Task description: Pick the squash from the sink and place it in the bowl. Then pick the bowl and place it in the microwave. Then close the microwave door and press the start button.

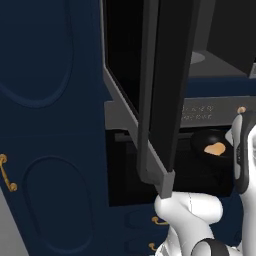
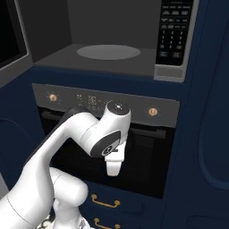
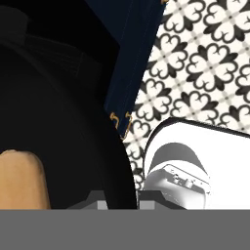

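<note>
Standing open, the grey-framed built-in microwave [image 2: 112,40] shows its round grey turntable [image 2: 108,52] bare, its tall dark glass door [image 1: 160,90] swung out left. The glossy black round bowl [image 1: 212,145] rides below the cavity, the stubby orange-tan squash [image 1: 215,148] inside it. Loading, closing and starting remain. The pincer's rim grip seems likely, with its jaws showing either side of the rim.

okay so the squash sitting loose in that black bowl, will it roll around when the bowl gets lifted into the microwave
Probably a little. The squash looks rounded and smooth, lying loose in the glossy bowl, so a tilt could slide it. The bowl's raised wall should likely keep it in.
</note>
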